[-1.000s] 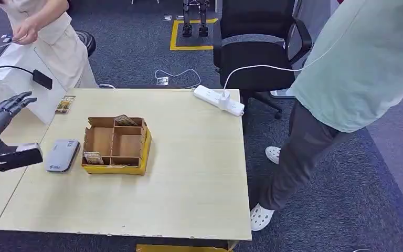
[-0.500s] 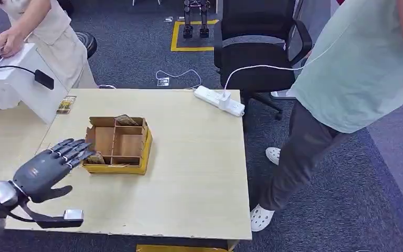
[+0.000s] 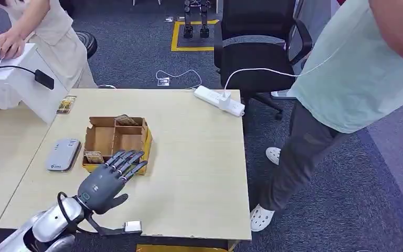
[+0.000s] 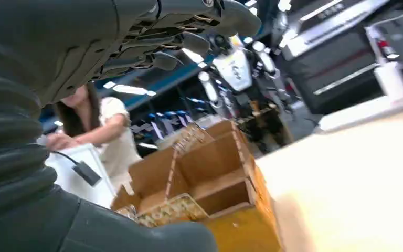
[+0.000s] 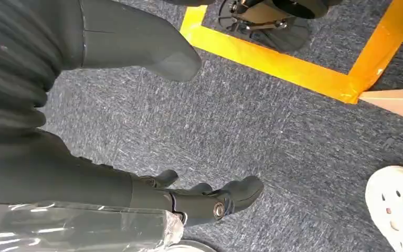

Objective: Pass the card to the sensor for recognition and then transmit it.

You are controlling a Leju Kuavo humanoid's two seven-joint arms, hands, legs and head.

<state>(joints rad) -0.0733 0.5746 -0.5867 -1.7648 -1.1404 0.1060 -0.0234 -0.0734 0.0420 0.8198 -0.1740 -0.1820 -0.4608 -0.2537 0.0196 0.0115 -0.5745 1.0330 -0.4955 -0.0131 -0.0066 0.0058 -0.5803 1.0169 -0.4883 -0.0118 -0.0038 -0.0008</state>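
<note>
Near the tabletop's (image 3: pixel 199 157) front edge, the left hand (image 3: pixel 107 178) is hovering with fingers spread, holding nothing, its fingertips over the front of the cardboard box (image 3: pixel 116 145). A card (image 3: pixel 93 157) is lying in the box's front left compartment. Beside the box's left side, the grey sensor (image 3: pixel 63 154) is lying flat; its writing is too small to read. The right hand (image 5: pixel 199 202) is hanging over the carpet, fingers loosely apart, holding nothing.

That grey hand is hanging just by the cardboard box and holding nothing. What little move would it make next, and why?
Probably it would ease the left hand forward and down to the card in the box's near-left compartment. The fingers are spread, holding nothing, over the box's near edge, so no card has been picked up for the sensor beside the box.
</note>
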